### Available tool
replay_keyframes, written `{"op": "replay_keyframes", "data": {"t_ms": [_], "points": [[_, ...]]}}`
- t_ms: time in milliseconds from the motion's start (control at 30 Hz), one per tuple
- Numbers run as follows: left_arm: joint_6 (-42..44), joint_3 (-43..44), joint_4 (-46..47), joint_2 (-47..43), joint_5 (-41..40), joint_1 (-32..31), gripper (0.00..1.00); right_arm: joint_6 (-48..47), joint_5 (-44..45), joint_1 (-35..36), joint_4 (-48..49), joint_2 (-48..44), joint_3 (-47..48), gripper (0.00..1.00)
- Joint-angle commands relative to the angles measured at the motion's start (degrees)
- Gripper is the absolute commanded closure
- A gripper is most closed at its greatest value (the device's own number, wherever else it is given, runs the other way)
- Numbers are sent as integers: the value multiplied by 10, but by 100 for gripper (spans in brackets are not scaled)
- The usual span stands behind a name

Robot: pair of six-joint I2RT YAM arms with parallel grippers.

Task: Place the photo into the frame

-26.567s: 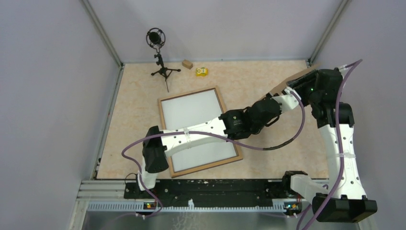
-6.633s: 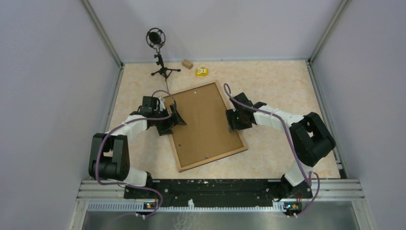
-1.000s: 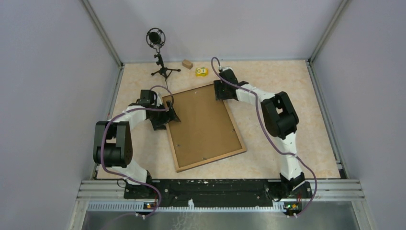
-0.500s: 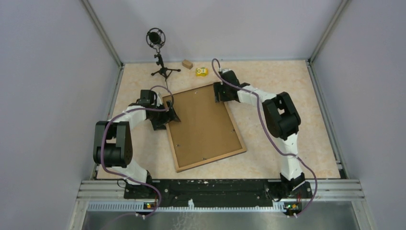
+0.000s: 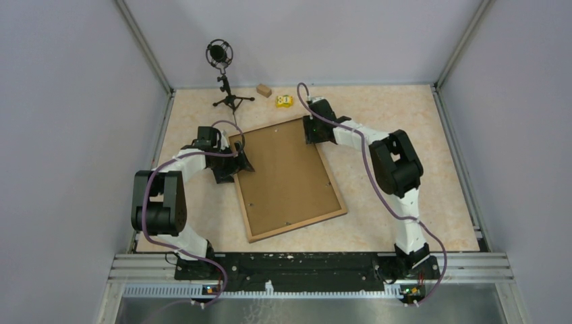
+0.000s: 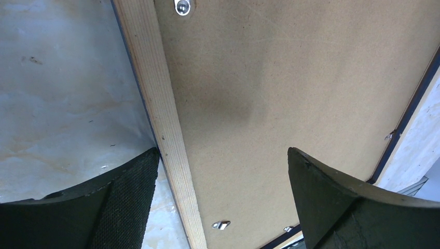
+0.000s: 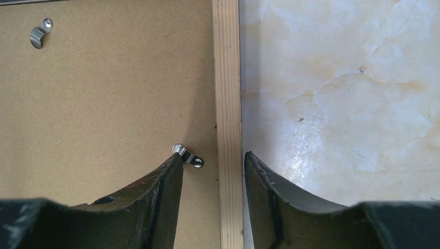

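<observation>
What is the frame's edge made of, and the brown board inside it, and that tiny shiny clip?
The frame rim looks like pale bare wood: fine grain lines run along it. The backing board seems to be pressed fibreboard, matt brown and speckled, with no grain. The clip is probably metal, since it glints silver.

Browns, cream and a line of blue.
Frame [image 7: 228, 78] rim light wood, edged dark blue; board [image 7: 104, 93] plain brown; table [image 7: 337, 78] cream with peach marbling; pincer fingers [image 7: 155, 207] black.
</observation>
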Motion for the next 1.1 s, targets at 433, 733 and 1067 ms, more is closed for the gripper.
{"op": "replay_keyframes", "data": {"t_ms": [433,733,1067], "points": [[5,-6,20,-5,20,1,5,23,50,3,-51,34,38,73],[5,-6,21,-6,22,1,5,83,75,3,-74,46,51,81],[4,-6,21,-6,23,1,5,137,95,16,-104,48,61,96]]}}
